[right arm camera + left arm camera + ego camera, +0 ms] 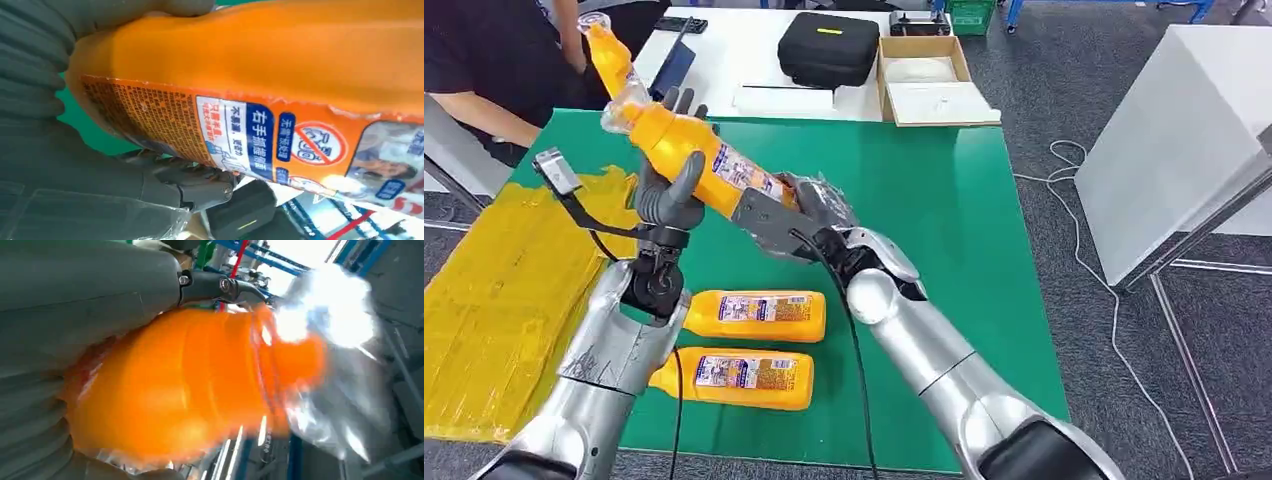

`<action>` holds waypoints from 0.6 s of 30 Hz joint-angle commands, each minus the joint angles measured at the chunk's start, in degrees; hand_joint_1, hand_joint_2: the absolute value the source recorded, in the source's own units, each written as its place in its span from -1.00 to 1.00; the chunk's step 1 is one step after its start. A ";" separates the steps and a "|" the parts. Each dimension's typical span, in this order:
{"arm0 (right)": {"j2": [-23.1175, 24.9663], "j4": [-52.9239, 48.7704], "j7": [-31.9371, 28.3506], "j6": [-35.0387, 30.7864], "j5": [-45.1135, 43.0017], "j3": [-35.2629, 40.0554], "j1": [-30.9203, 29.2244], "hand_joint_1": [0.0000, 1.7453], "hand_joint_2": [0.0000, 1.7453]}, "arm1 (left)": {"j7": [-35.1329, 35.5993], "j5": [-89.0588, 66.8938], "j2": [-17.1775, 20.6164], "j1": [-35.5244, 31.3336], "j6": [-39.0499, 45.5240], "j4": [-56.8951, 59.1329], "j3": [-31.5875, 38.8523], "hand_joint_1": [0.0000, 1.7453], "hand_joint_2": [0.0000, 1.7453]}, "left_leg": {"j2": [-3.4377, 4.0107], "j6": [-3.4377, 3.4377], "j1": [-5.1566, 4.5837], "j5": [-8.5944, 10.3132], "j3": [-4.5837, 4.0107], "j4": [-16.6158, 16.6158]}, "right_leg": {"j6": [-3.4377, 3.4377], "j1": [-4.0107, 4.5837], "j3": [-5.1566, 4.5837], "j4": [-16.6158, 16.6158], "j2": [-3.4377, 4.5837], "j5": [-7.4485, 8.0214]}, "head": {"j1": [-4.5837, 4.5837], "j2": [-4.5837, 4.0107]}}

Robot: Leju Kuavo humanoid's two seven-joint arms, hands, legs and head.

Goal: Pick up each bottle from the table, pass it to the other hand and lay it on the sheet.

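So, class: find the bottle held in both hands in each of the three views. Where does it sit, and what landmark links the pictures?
Head view: held bottle slants up-left above the green table, left hand near its neck, right hand at its base.
Left wrist view: orange blur mid-frame.
Right wrist view: labelled body across the frame.
Shared landmark: its orange body.

The head view looks forward and down from high on the robot over the green counter (pixel 944 200). Both wrist views sit very close behind their own robot hand, pressed against the orange bottle (pixel 694 160), which blurs in the left wrist view (pixel 190 385). All three views share that bottle (pixel 280 75).
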 commanded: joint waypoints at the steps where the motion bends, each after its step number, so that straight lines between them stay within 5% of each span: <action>1: 2.01 -5.74 2.56 3.02 0.22 10.21 -0.21 0.74 1.00 | 0.54 0.53 -0.71 -2.88 0.32 2.98 -1.69 -1.00 1.00 | -0.06 0.02 0.01 -0.02 0.03 0.03 | -0.07 0.03 0.06 0.01 -0.11 -0.04 | 0.00 0.00; 6: 2.01 -9.08 4.83 3.32 -0.89 16.10 0.12 0.62 1.00 | 0.47 -0.29 -0.86 -1.25 1.48 1.11 -0.59 -0.96 1.00 | 0.03 0.02 -0.02 -0.05 0.05 0.00 | -0.07 0.02 0.11 0.00 -0.02 -0.04 | 0.00 0.00; 7: 2.01 -9.70 5.21 3.33 -1.10 16.97 0.20 0.62 1.00 | 0.31 -0.31 -0.86 -0.76 1.43 0.54 -0.29 0.18 1.00 | 0.03 0.03 -0.03 -0.08 0.09 0.01 | -0.10 0.02 0.16 0.02 -0.03 -0.07 | 0.00 0.00; 8: 2.01 -10.12 5.74 3.28 -1.41 17.42 0.27 0.62 1.00 | 0.40 -0.35 -0.83 -0.36 1.31 0.01 -0.08 0.18 1.00 | 0.04 0.04 -0.06 -0.13 0.19 0.03 | -0.13 0.01 0.27 0.04 -0.05 -0.13 | -0.02 0.00; 9: 2.01 -10.14 5.97 3.20 -1.57 17.72 0.19 0.60 1.00 | 0.49 -0.40 -0.81 -0.08 1.13 -0.48 0.00 1.00 1.00 | 0.06 0.02 -0.04 -0.08 0.10 0.00 | -0.10 0.02 0.18 0.00 0.01 -0.07 | 0.00 0.00; 18: 1.98 -9.73 6.19 2.83 -1.56 17.45 -0.01 0.54 1.00 | 0.97 -0.36 -1.06 0.95 1.03 -2.73 1.01 1.00 1.00 | -0.06 0.01 -0.03 -0.03 0.03 0.01 | -0.09 0.03 0.14 0.01 -0.08 -0.05 | 0.00 0.00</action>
